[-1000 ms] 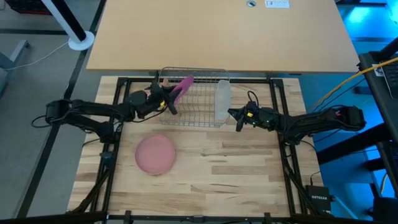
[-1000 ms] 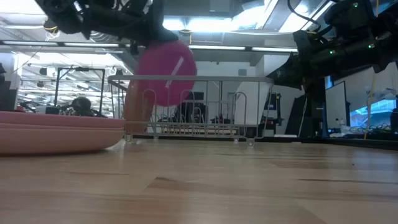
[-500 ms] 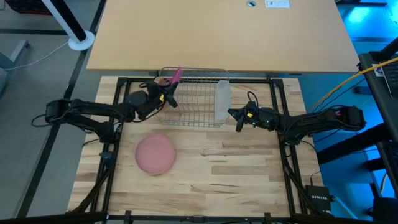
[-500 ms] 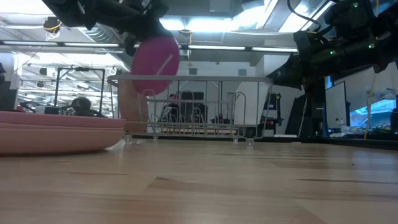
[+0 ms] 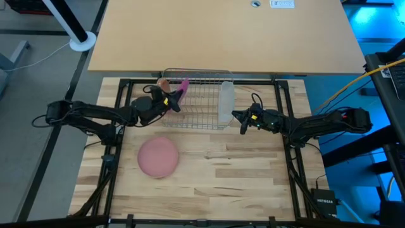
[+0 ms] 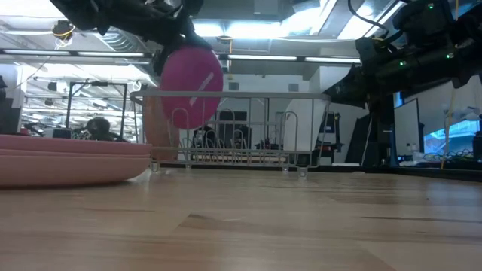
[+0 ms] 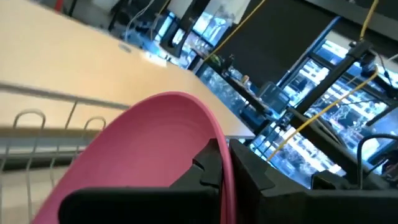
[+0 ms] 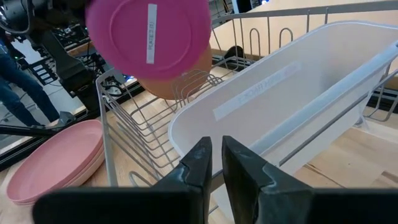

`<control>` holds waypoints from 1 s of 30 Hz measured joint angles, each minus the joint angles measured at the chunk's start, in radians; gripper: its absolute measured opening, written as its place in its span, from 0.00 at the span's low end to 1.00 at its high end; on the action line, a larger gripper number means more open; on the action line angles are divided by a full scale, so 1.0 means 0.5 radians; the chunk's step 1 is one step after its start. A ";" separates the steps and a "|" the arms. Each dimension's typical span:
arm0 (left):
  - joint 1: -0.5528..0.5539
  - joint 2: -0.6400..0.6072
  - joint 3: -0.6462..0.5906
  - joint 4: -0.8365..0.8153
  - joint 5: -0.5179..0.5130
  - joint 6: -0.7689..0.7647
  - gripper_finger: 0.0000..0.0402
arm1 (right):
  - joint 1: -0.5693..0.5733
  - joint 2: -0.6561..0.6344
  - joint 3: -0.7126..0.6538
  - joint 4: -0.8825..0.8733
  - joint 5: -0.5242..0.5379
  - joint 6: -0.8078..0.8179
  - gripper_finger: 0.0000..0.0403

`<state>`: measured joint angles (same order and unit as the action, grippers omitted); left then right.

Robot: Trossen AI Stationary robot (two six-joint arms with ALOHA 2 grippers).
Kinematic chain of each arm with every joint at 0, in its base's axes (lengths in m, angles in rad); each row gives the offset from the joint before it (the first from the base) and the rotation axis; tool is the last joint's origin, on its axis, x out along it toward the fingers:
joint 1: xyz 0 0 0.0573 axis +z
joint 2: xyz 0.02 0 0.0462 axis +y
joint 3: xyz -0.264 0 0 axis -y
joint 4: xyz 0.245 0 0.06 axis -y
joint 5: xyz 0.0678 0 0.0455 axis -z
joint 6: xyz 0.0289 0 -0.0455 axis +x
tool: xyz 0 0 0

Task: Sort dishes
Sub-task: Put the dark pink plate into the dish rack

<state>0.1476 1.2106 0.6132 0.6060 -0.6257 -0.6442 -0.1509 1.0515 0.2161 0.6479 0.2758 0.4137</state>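
The left gripper [image 5: 172, 100] is clamped tight on the rim of the magenta plate [image 5: 183, 88], holding it on edge over the left end of the wire rack [image 5: 196, 101]. A second ago the plate stood further right above the rack and tipped outward; half a second ago it was higher and nearer the rack's back rail; now it sits lower, just in front of the tan-orange plate [image 5: 164, 83], which stands upright in the rack's left end. In the low view the magenta plate [image 6: 191, 86] overlaps the rack's top rail and covers part of the tan-orange plate [image 6: 157, 124], so whether the two touch cannot be told.

The pale pink plate [image 5: 158, 157] lies flat on the table [image 5: 240, 177], well apart from the rack, unmoved. The right gripper [image 5: 243, 121] hangs with its fingers slightly open, holding nothing, just beside the translucent cup [image 5: 226, 100] at the rack's right end, where it was before.

In the left wrist view the magenta plate [image 7: 143, 155] fills the foreground and hides the rack's slots below it; the rack's floor under the plate is not visible in any view
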 joint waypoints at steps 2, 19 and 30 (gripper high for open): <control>-0.010 0.000 0.000 -0.005 -0.052 -0.058 0.01 | 0.000 0.000 0.000 -0.001 0.000 -0.001 0.11; -0.004 0.170 0.000 0.152 -0.422 -0.367 0.01 | 0.000 -0.001 0.000 -0.010 -0.016 -0.001 0.11; 0.072 0.171 0.008 -0.093 -0.533 -0.725 0.03 | 0.000 -0.001 0.001 -0.023 -0.020 -0.002 0.11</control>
<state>0.1838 1.2961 0.6170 0.5597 -0.8922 -1.0066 -0.1509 1.0511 0.2165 0.6363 0.2659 0.4129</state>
